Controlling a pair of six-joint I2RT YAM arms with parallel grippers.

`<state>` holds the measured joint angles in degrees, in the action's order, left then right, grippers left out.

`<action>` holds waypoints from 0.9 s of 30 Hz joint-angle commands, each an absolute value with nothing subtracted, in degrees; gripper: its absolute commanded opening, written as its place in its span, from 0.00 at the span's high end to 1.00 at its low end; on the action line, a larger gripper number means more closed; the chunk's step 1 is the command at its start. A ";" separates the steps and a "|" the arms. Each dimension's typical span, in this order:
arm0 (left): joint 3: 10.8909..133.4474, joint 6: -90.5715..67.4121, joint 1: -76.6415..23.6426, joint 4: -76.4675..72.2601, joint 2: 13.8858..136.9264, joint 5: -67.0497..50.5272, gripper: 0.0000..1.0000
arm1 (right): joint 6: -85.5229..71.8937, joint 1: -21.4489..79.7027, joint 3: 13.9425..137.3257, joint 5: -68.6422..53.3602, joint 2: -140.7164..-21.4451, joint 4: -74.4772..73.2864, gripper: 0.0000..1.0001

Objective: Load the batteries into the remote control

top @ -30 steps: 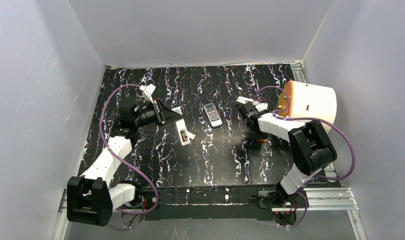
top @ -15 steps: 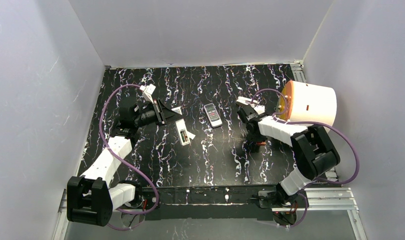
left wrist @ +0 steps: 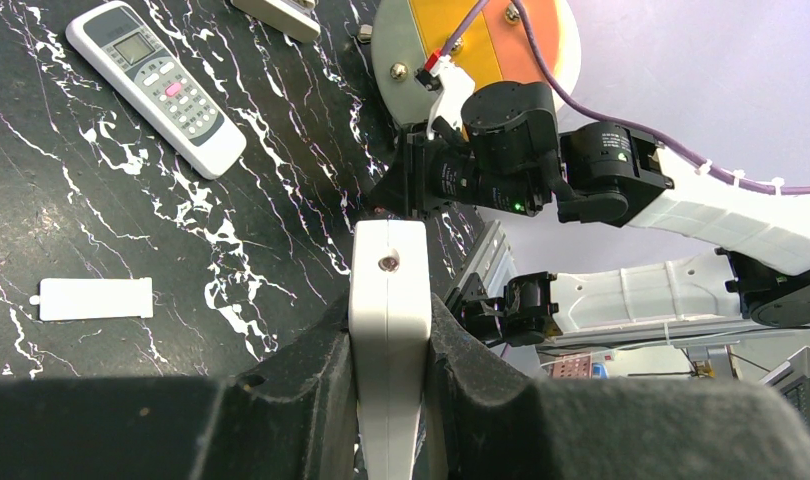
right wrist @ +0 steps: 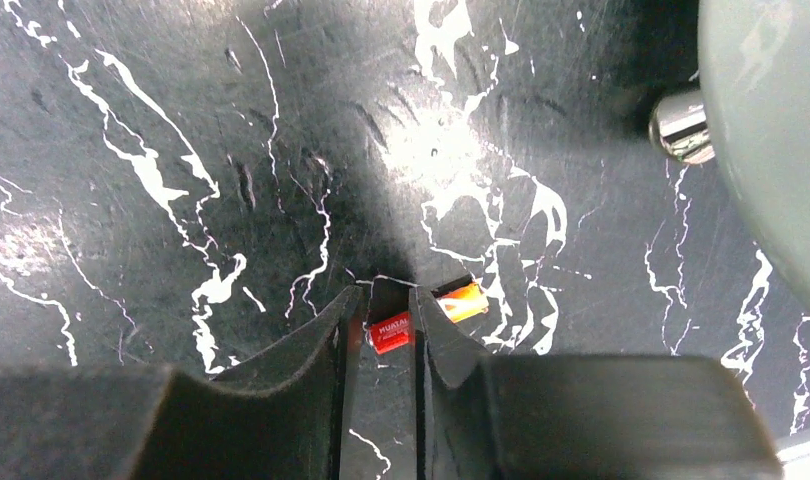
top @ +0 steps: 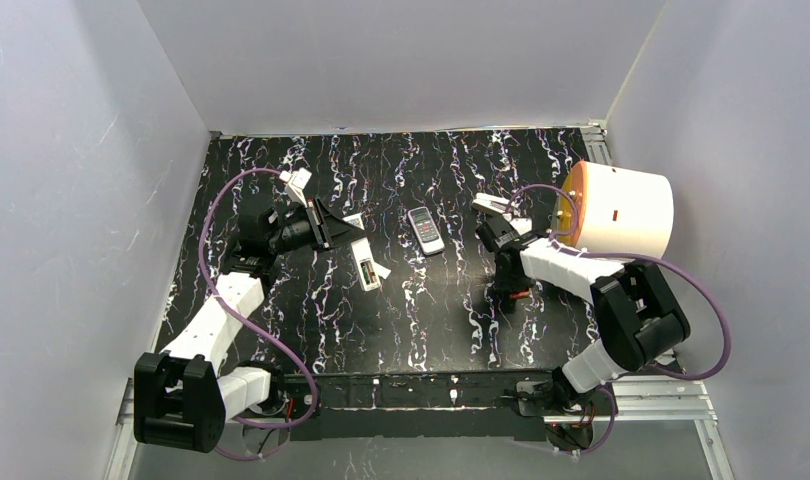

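My left gripper (left wrist: 389,345) is clamped tight on a slim white plastic remote control (left wrist: 388,270), which sticks out past my fingertips over the black white-veined tabletop (left wrist: 101,200). My right gripper (right wrist: 381,300) is down at the table, fingers a narrow gap apart. The red end of a tiny red-and-orange cylindrical battery (right wrist: 389,331) lies flat between them, and its orange end pokes out past one finger. I cannot tell whether I touch it. A second white remote with grey buttons (left wrist: 156,85) lies well apart.
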<state>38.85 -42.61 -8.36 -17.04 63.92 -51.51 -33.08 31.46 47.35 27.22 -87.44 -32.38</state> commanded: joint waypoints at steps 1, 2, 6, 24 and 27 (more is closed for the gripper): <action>38.49 -42.29 -8.09 -16.96 62.27 -53.02 1.00 | -37.75 31.74 47.39 29.28 -84.72 -35.65 0.66; 38.45 -42.28 -8.09 -16.96 62.21 -52.97 1.00 | -38.81 31.80 47.61 30.52 -84.26 -36.51 0.65; 38.41 -42.29 -8.09 -16.96 62.23 -52.99 1.00 | -44.74 31.74 47.18 33.94 -81.87 -38.94 0.58; 38.34 -42.34 -8.09 -16.96 62.27 -53.02 1.00 | -54.90 31.75 42.41 31.46 -81.69 -33.13 0.42; 38.16 -42.34 -8.09 -16.96 62.25 -52.87 1.00 | -54.49 31.79 42.31 31.17 -82.04 -32.88 0.46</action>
